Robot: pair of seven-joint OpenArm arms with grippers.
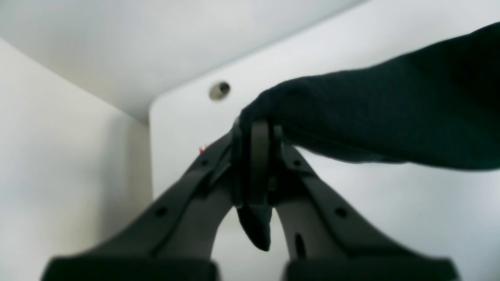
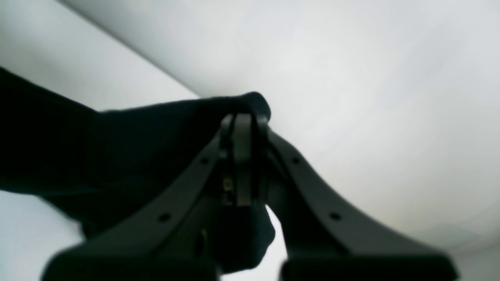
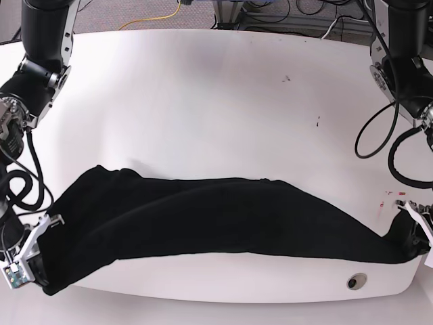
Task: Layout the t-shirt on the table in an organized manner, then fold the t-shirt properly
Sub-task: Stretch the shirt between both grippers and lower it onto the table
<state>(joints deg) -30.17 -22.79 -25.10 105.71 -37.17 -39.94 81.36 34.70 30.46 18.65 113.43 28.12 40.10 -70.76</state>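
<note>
The black t-shirt [image 3: 216,217] is stretched as a long band across the near part of the white table [image 3: 223,101], plain black side showing. My left gripper [image 1: 256,130] is shut on one end of the t-shirt [image 1: 390,113], which lifts off the tabletop to the right. In the base view this gripper [image 3: 414,233] sits at the near right edge. My right gripper [image 2: 244,121] is shut on the other end of the t-shirt [image 2: 97,148]. It appears at the near left corner [image 3: 34,261] in the base view.
A round grommet hole [image 3: 355,281] lies near the front edge at the right, also in the left wrist view [image 1: 219,90]. Small red tape marks [image 3: 392,195] sit by the right edge. Cables [image 3: 379,142] hang beside the right-hand arm. The table's far half is bare.
</note>
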